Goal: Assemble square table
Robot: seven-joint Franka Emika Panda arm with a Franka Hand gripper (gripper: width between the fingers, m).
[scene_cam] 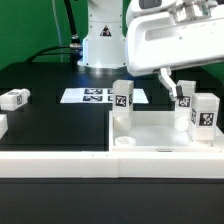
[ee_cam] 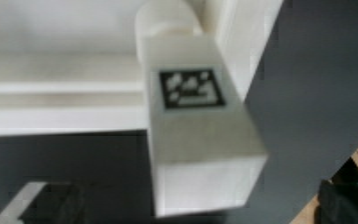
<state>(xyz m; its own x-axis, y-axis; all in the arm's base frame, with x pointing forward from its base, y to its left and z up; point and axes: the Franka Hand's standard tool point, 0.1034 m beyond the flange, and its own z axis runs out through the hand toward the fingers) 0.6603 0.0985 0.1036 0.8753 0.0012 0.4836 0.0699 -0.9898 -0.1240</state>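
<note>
Exterior view first: I see the claw point(scene_cam: 178, 90) hanging low over the square tabletop point(scene_cam: 160, 128). The tabletop lies on the black desk point(scene_cam: 50, 125) toward that view's right, just behind the long white border wall point(scene_cam: 60, 162). Three tagged legs stand upright at the tabletop: the corner leg point(scene_cam: 121, 100) on the exterior view's left, the end leg point(scene_cam: 206, 112) at its right, directly under the claw, and the middle leg point(scene_cam: 186, 104) just beside the end leg. Well apart from these, a loose leg point(scene_cam: 15, 98) lies on its side on the desk at the exterior view's left. The marker board point(scene_cam: 100, 96) lies flat in front of the robot base point(scene_cam: 100, 40). On the wrist view, the end leg point(ee_cam: 202, 120) fills the centre, its tag facing the camera though blurred, with the tabletop's white rim point(ee_cam: 51, 90) behind it. One dark finger point(ee_cam: 28, 200) stands clear of the leg, with bare desk showing between them; I cannot make out the other finger. From that gap I read the claw as spread around the leg, not pinching it.
</note>
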